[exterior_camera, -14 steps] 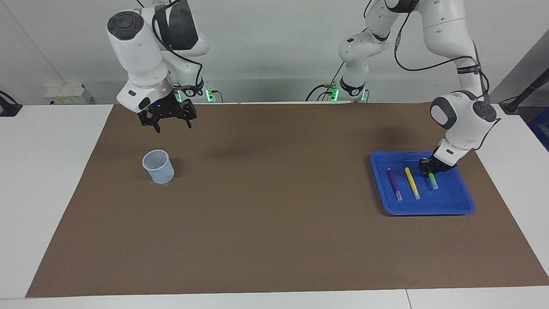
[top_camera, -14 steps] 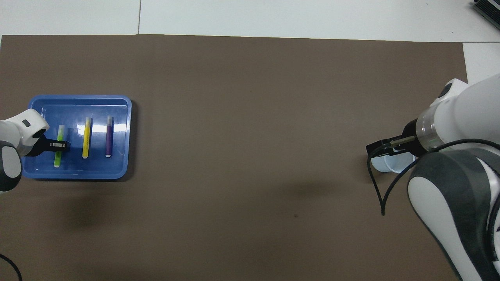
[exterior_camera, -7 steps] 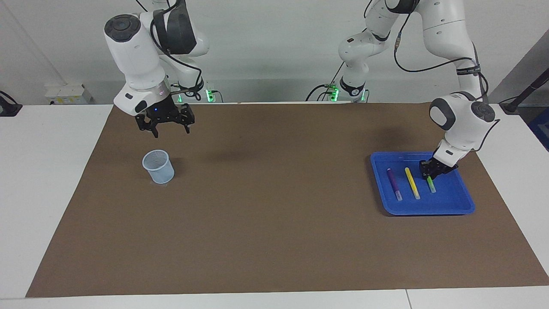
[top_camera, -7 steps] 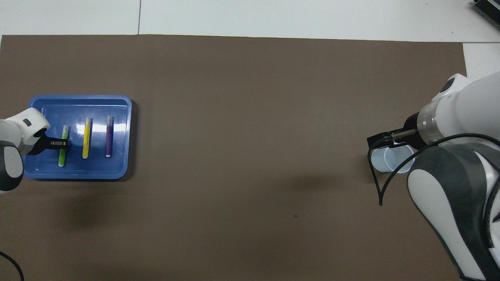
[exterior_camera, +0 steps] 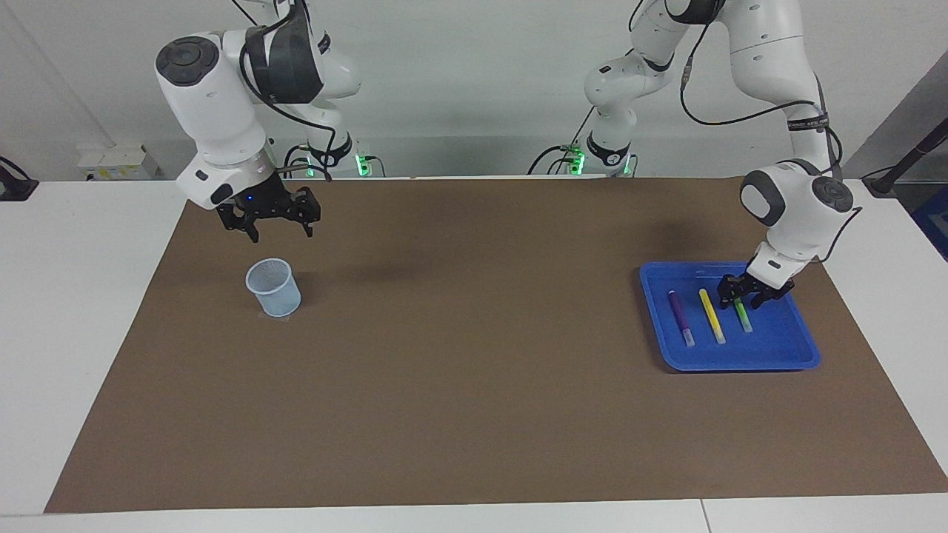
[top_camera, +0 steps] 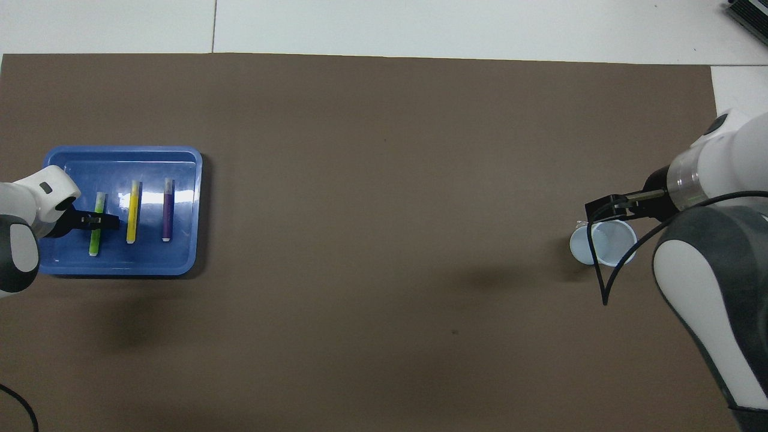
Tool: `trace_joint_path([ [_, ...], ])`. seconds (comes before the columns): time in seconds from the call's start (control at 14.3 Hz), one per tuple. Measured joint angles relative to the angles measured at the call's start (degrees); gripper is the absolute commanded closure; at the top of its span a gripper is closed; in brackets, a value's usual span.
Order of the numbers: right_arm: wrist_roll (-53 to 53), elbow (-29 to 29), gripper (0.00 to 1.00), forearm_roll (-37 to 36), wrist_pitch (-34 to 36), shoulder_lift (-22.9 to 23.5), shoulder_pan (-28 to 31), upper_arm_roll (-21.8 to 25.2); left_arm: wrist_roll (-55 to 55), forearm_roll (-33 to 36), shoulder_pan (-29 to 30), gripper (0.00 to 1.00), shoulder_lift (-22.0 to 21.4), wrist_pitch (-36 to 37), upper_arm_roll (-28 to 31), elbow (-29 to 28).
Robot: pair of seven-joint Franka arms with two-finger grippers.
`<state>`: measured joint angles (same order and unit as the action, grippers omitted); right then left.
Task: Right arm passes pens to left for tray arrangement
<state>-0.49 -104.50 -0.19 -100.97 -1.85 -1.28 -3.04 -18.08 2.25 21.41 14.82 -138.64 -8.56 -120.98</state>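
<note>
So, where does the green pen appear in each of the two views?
Facing view: the green pen lies in the blue tray, beside the yellow pen, under the left gripper.
Overhead view: the green pen lies in that tray.
Shared landmark: the yellow pen.

The brown mat (exterior_camera: 474, 355) lies bare between the cup (exterior_camera: 273, 288) and the tray (exterior_camera: 778, 354).

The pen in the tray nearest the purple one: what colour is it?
Yellow; it lies between the purple pen and the green pen. Clearest in the facing view.
</note>
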Motion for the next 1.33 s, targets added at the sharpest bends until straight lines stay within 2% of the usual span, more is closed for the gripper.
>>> trace_joint_path([
  [0.21,0.0,0.9,0.00,0.0,2.3,-1.1,0.1,0.0,0.0,0.0,0.0,0.00,-0.3,5.8,-0.3,3.9],
  [0.56,0.0,3.7,0.00,0.0,5.1,-2.1,0.2,0.1,2.0,0.0,-0.4,0.00,-3.1,13.7,-0.9,7.9],
  [1.05,0.0,3.9,0.00,0.0,5.1,-2.0,1.1,0.9,9.7,0.0,-5.0,0.00,-6.7,26.7,-1.4,16.7],
  [1.33,0.0,3.9,0.00,0.0,5.1,-2.0,1.5,0.8,15.2,-0.1,-7.2,0.00,-7.4,34.7,-3.2,24.2],
])
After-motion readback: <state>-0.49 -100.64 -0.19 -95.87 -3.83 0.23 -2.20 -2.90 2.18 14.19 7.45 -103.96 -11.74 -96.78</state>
